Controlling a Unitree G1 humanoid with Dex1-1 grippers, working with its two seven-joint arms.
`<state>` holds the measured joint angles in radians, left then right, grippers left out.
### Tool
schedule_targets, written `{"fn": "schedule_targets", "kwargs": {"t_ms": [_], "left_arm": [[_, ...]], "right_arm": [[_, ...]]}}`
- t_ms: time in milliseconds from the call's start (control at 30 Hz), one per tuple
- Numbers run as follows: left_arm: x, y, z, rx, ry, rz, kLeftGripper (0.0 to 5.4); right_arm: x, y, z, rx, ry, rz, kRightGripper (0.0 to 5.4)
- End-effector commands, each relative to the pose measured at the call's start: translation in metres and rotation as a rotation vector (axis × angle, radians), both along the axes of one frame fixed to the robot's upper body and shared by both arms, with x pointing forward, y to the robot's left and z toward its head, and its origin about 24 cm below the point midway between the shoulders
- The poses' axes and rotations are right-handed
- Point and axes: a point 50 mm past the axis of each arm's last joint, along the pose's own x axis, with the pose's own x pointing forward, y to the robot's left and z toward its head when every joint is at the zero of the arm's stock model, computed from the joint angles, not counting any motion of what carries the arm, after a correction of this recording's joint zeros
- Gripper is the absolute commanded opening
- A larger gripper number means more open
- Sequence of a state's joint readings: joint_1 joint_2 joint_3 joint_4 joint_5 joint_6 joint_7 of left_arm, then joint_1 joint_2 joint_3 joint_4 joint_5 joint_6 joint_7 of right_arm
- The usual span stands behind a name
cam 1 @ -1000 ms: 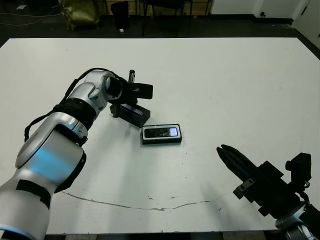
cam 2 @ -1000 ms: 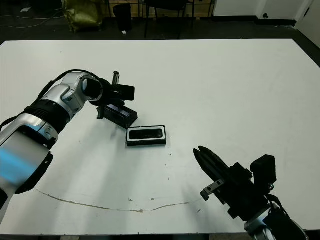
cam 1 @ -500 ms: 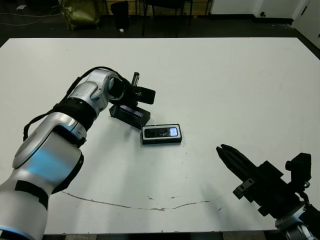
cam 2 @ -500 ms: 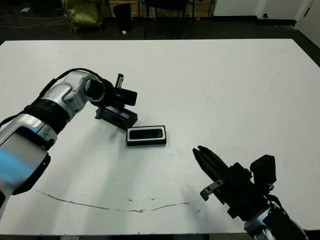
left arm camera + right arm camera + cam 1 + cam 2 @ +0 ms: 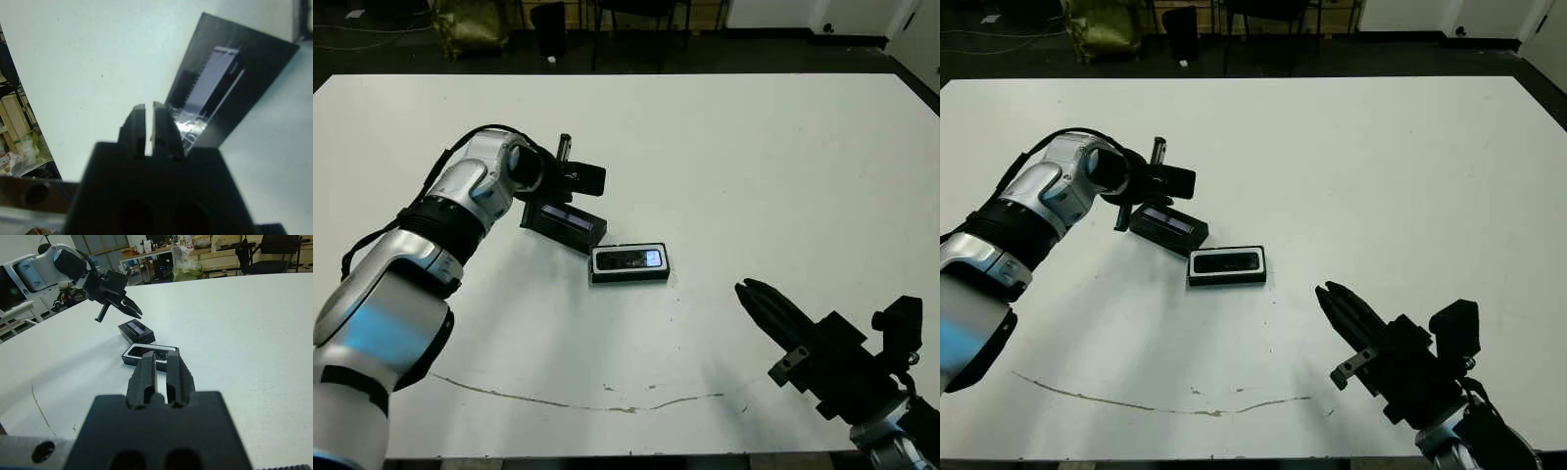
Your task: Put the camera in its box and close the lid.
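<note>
Lying near the middle of the white table [image 5: 783, 147], the box [image 5: 629, 262] is seen with the camera [image 5: 631, 259] set inside it, the pale bluish patch toward its right end. The lid [image 5: 564, 221], strip upward, is laid on the table just beside the box, at about ten o'clock from it. The left gripper [image 5: 587, 180] is held above the lid with its fingers closed on nothing. The right gripper [image 5: 751, 294], fingers pressed together and empty, is kept well apart at about four o'clock from the box.
</note>
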<state>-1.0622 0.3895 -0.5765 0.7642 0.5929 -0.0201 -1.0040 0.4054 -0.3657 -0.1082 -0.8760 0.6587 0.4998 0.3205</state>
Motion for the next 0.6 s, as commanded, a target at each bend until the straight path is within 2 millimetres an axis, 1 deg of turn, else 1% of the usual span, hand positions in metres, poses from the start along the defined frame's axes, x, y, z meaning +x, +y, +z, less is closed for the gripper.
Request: {"fn": "schedule_targets", "kwargs": {"t_ms": [33,367,600], "left_arm": [[-0.004,0.013,-0.008,0.009,0.037,0.037,0.00],[-0.009,0.026,-0.009,-0.004,0.055,0.086,0.00],[-0.011,0.027,-0.010,0.011,0.059,0.095,0.00]], "right_arm": [[0.001,-0.001,-0.003,0.002,0.022,0.005,0.03],[0.003,0.000,-0.005,0.005,0.026,0.018,0.03],[0.003,0.001,-0.003,-0.001,0.016,0.022,0.03]]}}
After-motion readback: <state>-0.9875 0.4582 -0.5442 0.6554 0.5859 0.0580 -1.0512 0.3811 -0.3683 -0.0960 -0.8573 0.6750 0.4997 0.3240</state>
